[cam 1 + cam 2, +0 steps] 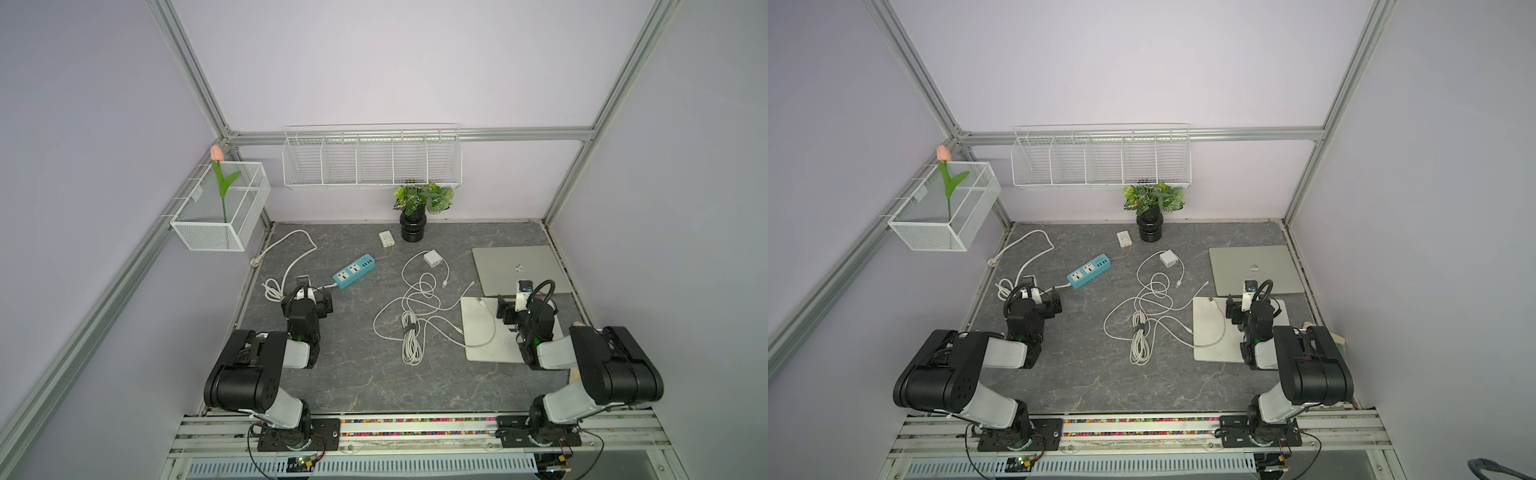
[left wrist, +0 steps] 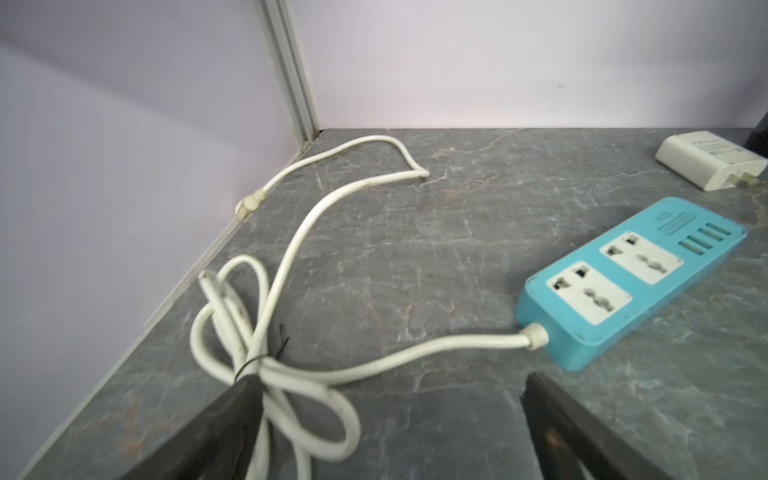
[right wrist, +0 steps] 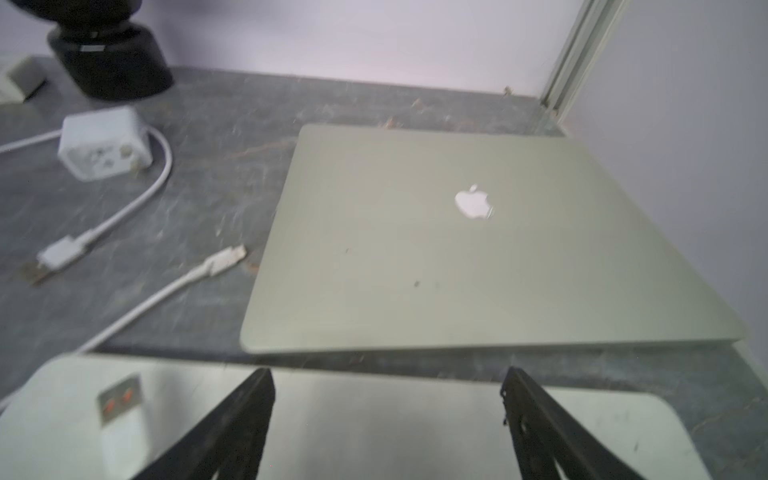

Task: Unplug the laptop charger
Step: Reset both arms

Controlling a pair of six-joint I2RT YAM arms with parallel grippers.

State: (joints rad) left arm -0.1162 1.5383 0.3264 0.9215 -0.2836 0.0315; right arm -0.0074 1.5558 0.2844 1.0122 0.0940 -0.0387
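Note:
The white laptop charger (image 1: 432, 258) (image 3: 104, 149) lies on the table beside the closed silver laptop (image 1: 517, 268) (image 3: 457, 249), plugged into nothing. Its white cable (image 1: 415, 299) sprawls in loops mid-table. One loose connector (image 3: 226, 259) rests just off the laptop's side edge, apart from it. The blue power strip (image 1: 353, 271) (image 2: 631, 274) has both sockets empty. My left gripper (image 1: 316, 297) (image 2: 390, 386) is open over the strip's cord, just short of the strip. My right gripper (image 1: 509, 305) (image 3: 386, 382) is open above a silver plate (image 1: 484, 336), just in front of the laptop.
A small white adapter (image 1: 386, 238) (image 2: 710, 164) and a potted plant (image 1: 413, 226) stand at the back. The strip's cord is bundled (image 2: 249, 332) by the left wall. White wire baskets (image 1: 372, 160) hang on the walls. Another cable end (image 3: 120, 399) lies on the silver plate.

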